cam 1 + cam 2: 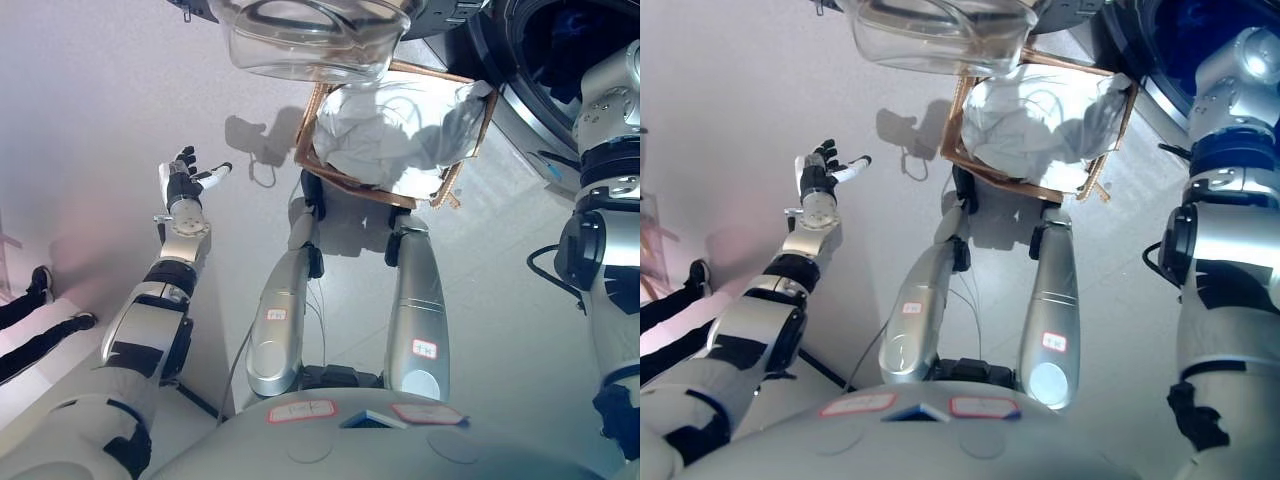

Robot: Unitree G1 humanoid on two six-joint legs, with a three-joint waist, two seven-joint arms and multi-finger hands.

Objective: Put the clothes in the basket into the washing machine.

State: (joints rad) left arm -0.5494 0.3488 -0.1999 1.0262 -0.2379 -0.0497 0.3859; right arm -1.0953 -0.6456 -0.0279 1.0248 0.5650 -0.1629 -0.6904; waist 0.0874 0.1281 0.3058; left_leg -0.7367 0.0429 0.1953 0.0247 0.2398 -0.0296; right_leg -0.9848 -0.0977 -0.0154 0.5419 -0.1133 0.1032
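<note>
- Left hand (186, 178), white and black with dark-tipped fingers, hangs over bare floor well to the left of the basket (318, 128); its fingers are spread and relaxed, holding nothing.
- Right arm rises to the right of the basket toward the washing machine (520, 90); its hand is out of view.
- Square basket of brown woven wicker sits on the smooth grey floor (120, 110), with a thin flat rim.
- Clothes (400, 130) fill the basket: a crumpled mound of white and pale grey fabric, soft folds bulging above the rim.
- Washing machine's round dark opening lies just right of the basket, its rim glossy.
- Open door (310, 35), a clear domed bowl of glass or plastic, hangs just above the basket's upper edge.
- A person's dark legs and shoes (40, 285) show far left of the basket.
</note>
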